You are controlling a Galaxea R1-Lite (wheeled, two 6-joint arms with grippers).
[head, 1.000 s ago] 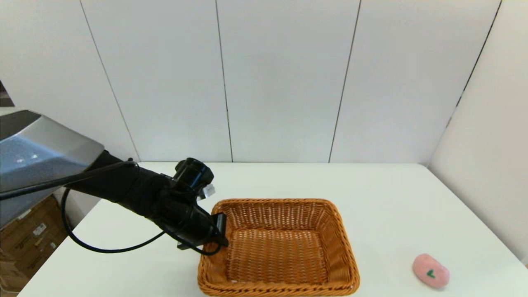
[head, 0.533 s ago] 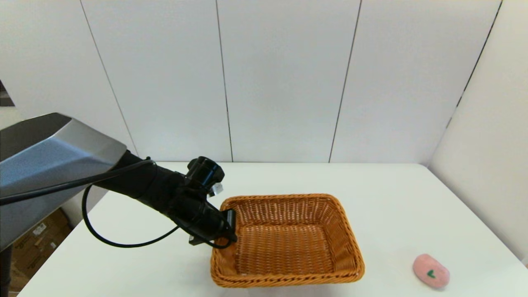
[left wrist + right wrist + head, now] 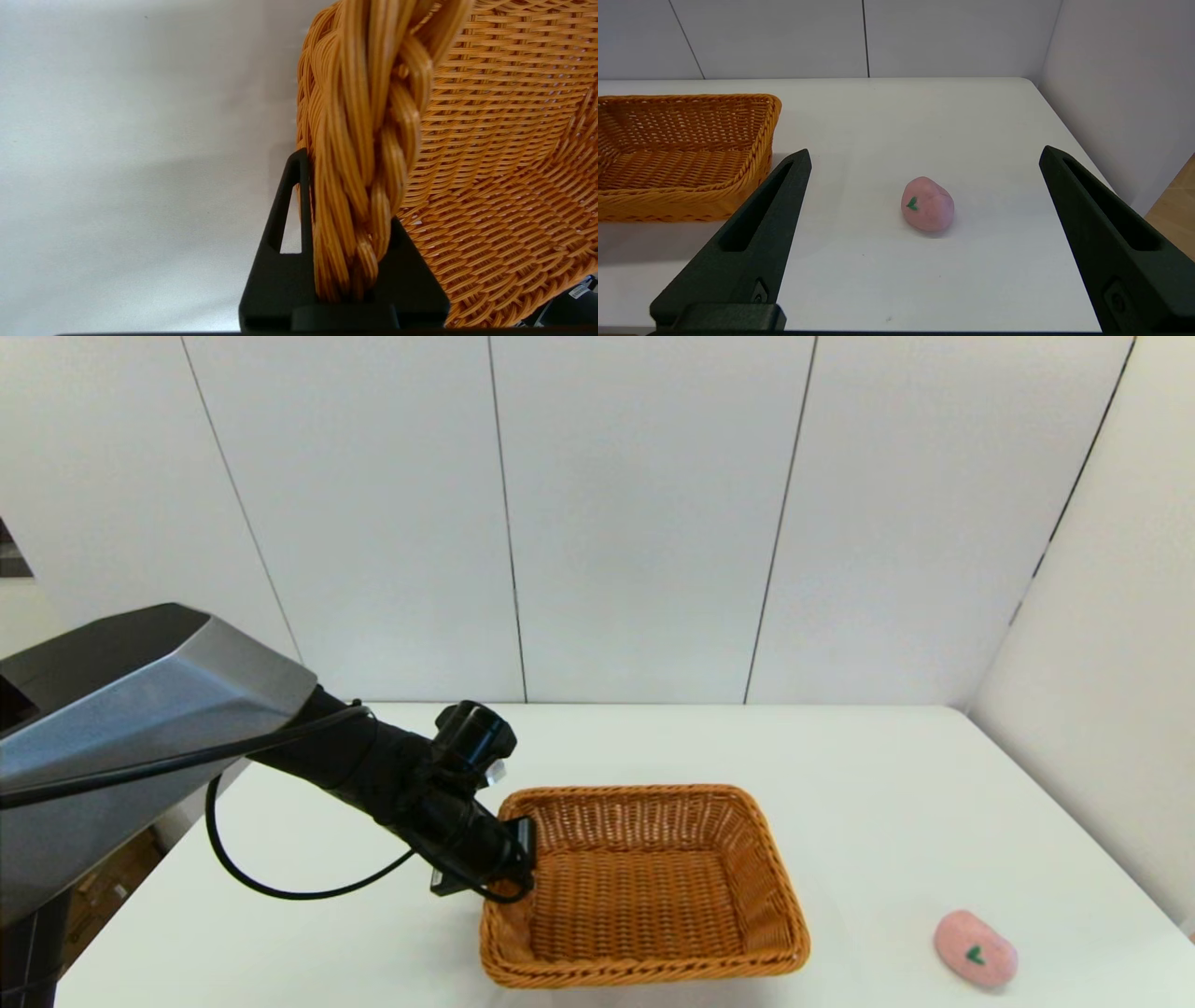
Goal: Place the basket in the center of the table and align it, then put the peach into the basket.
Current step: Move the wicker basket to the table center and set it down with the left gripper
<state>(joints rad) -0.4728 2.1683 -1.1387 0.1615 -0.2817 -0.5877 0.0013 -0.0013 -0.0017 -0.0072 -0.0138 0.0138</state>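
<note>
Basket (image 3: 644, 887) sits on the white worktop (image 3: 868, 784) a little nearer than its middle, its long sides running left to right. My left claw (image 3: 519, 859) is clamped on the braided rim (image 3: 369, 154) of the left side, one finger outside the wall and one inside. The peach (image 3: 975, 949) lies on the worktop well to the right of the basket, near the front edge. My right claw (image 3: 920, 242) hangs spread wide, holding nothing, with the peach beyond it between the fingers.
</note>
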